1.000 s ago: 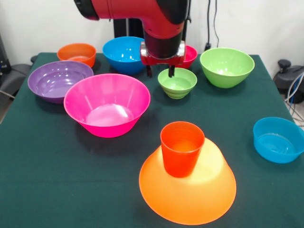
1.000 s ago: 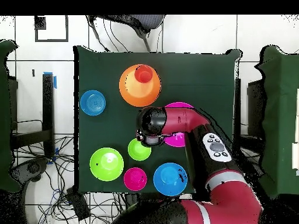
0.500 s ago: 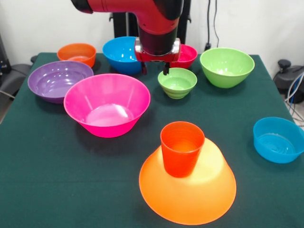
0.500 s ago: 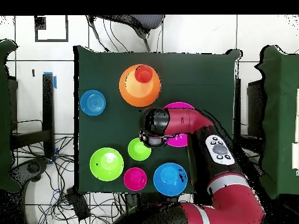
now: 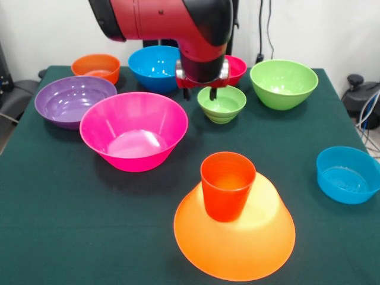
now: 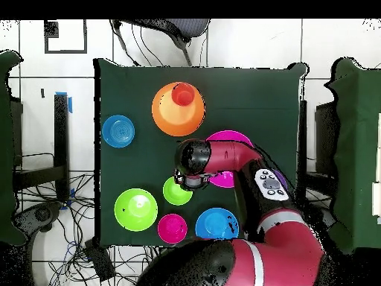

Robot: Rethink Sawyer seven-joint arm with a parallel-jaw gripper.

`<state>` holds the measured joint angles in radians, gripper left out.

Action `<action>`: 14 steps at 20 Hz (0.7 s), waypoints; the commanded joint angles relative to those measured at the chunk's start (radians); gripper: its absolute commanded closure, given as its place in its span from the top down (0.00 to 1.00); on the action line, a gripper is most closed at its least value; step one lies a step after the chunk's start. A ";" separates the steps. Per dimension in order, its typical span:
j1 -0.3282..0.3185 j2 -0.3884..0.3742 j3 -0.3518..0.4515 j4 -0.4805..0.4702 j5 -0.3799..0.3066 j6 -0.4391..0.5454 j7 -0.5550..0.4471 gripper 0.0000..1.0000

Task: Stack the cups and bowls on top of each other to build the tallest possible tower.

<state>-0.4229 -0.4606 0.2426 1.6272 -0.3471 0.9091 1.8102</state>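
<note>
Since half a second ago the gripper (image 5: 200,93) has dropped back down and shifted slightly toward the small green bowl (image 5: 221,103), so that one dark finger now hangs at that bowl's near-left rim and the other outside it on the left; nothing on the bench (image 5: 71,196) has been moved. The tower (image 5: 234,225) stands at the front of the bench: the large orange bowl (image 5: 249,237), rim down, with the orange-red cup (image 5: 227,185) upright on its flat top, and no more than that, so the build is at its second piece. The fingers stand apart, fully open, with nothing between them. I judge the step in hand to be the reach for the small green bowl as the next piece, the grasp not yet made. The next move seems to call for lowering until the fingers straddle the bowl's wall, pinching the rim, lifting clear, and carrying it forward to the cup; set mouth-down over the cup it would likely sit steadier than upright. Around this, the large pink bowl (image 5: 134,130) sits to the left in the front view, with the purple bowl (image 5: 73,100) beyond it, the small orange bowl (image 5: 97,67) and a blue bowl (image 5: 152,66) at the back, a small red bowl (image 5: 236,69) behind the arm, the larger green bowl (image 5: 283,83) to the right, and a small blue bowl (image 5: 347,174) alone at the right edge.
</note>
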 commanded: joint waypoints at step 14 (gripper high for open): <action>0.060 0.107 0.007 -0.109 -0.021 -0.077 0.066 1.00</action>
<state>-0.3958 -0.3946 0.2423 1.6022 -0.3469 0.9089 1.8102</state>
